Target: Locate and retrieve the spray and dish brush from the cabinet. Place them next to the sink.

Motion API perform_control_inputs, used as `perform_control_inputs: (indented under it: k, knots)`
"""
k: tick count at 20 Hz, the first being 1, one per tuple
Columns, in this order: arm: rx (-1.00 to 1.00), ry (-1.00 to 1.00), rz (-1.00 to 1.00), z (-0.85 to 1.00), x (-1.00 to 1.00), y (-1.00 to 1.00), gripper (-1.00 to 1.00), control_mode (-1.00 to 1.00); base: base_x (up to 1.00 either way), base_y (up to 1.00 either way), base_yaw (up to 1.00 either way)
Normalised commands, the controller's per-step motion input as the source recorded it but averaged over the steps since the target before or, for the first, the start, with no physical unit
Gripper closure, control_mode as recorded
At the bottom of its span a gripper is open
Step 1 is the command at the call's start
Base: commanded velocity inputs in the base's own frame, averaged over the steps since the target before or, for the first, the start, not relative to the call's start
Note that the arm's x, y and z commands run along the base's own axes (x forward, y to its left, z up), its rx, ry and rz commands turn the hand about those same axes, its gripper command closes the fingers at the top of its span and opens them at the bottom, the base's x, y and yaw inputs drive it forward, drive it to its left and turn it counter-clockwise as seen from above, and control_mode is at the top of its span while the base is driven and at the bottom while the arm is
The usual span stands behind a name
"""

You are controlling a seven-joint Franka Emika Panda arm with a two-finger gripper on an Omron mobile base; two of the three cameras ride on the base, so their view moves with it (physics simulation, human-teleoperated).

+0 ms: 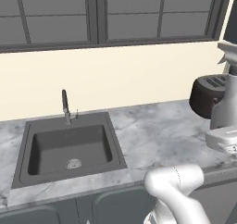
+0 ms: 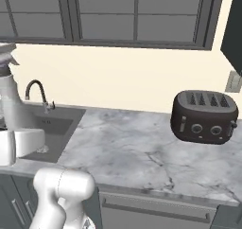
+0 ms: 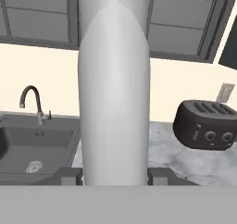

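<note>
Holding the spray (image 3: 114,89) upright between its two dark fingertips, the gripper (image 3: 115,176) hangs in front of the marble counter (image 1: 157,135) to the right of the sink (image 1: 69,149); the jaws are clamped on the bottle's lower body, which stands tall in the hand view with its trigger head (image 1: 227,52) showing at the far right of the left base view. The likeliest trouble, I judge, is a tip-over at set-down: the bottle is slim and tall, so letting go before its base sits flat on the marble, or with the hand tilted, could topple it toward the basin or the counter's front edge. A swing to the right could also clip the dark toaster (image 2: 204,117) standing near the wall. Open room looks generous: a wide bare stretch of marble lies between the sink's right rim and the toaster, well apart from the faucet (image 1: 65,106). The front lip of the counter runs just above the arm's elbow, so the safest spot seems the middle of that stretch, near the sink but off its rim. I cannot tell where the dish brush is.
</note>
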Motion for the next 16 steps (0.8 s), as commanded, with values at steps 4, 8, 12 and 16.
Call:
perform_control_inputs:
  k: [4, 8, 12, 16]
  knots:
    - [0.01, 0.0, 0.19, -0.23, 0.58, -0.64, 1.0, -1.0, 0.0, 0.0, 0.0]
    - [0.0, -0.02, 0.23, -0.51, 0.58, -0.62, 1.0, -1.0, 0.0, 0.0, 0.0]
    - [0.0, 0.0, 0.45, -0.69, 0.45, -0.09, 1.0, -1.0, 0.0, 0.0, 0.0]
    - [0.02, -0.01, 0.39, -0.71, 0.2, -0.13, 1.0, -1.0, 0.0, 0.0, 0.0]
